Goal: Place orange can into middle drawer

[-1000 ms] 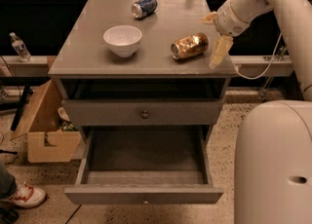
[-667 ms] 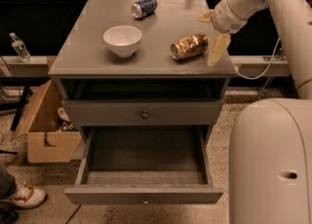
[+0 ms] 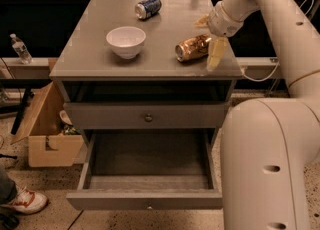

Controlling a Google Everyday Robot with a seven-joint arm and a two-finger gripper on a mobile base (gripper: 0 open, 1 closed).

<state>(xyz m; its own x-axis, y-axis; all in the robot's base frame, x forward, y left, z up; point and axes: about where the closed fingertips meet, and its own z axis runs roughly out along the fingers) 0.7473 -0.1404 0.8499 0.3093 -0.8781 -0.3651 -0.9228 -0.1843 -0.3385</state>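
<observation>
The orange can [image 3: 192,48] lies on its side on the grey cabinet top [image 3: 90,59], right of centre. My gripper [image 3: 209,38] is at the can's right end, open. One yellowish finger [image 3: 215,54] is on the near side and the other finger [image 3: 202,21] on the far side. I cannot tell whether the fingers touch the can. The middle drawer [image 3: 100,201] is pulled out wide below, its tray empty, with a tiny knob on its front panel.
A white bowl [image 3: 126,41] stands left of the can. A blue-and-silver can [image 3: 148,7] lies at the back. A shut drawer front with a dark knob [image 3: 148,118] is above the open drawer. A cardboard box [image 3: 47,134] sits on the floor at left. The robot's white body [image 3: 270,164] fills the right.
My gripper has moved a little to the left, closer around the can's right end. The can, bowl and drawer have not moved.
</observation>
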